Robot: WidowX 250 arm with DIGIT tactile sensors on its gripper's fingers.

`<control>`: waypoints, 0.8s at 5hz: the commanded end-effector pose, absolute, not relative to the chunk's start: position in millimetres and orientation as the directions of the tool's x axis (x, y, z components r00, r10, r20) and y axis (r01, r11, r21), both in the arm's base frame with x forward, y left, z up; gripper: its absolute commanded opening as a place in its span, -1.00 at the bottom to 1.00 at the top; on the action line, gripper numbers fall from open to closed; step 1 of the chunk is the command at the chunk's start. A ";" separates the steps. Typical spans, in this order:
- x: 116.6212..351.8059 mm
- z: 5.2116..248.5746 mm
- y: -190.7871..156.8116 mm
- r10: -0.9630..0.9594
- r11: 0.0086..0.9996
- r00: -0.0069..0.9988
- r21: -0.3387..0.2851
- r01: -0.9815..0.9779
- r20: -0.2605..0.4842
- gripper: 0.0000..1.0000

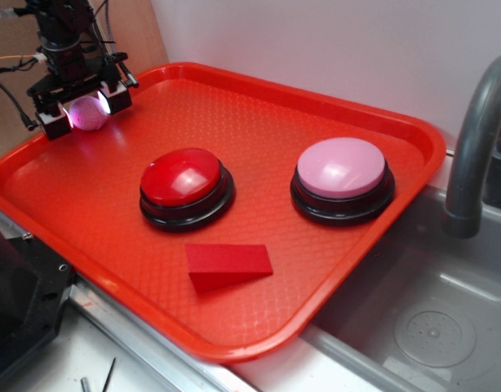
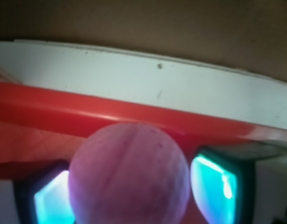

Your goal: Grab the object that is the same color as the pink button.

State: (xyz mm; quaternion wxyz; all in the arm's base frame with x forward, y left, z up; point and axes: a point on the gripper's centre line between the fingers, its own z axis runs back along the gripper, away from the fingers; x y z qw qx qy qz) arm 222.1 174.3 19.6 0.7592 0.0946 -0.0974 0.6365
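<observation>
The object, a small pink ball, sits at the far left corner of the red tray, far from the pink button on its black base at the right. My gripper points down over that corner, shut on the ball. In the wrist view the ball fills the space between the two glowing teal pads, which press against its sides. The tray's rim runs just behind it. Whether the ball rests on the tray or hangs slightly above it I cannot tell.
A red dome button stands mid-tray, and a red wedge block lies in front of it. A grey faucet and a metal sink are to the right of the tray. A white wall rises behind.
</observation>
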 end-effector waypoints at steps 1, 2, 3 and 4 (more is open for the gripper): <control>205.1 42.2 179.8 0.946 0.178 0.168 -0.011 -0.984 0.276 -1.00; 187.1 84.2 150.8 0.877 0.314 0.279 -0.027 -0.949 0.391 -1.00; 174.7 118.7 114.1 0.852 0.406 0.382 0.009 -0.914 0.357 -1.00; 182.8 154.3 78.4 0.812 0.508 0.500 0.056 -0.859 0.301 -1.00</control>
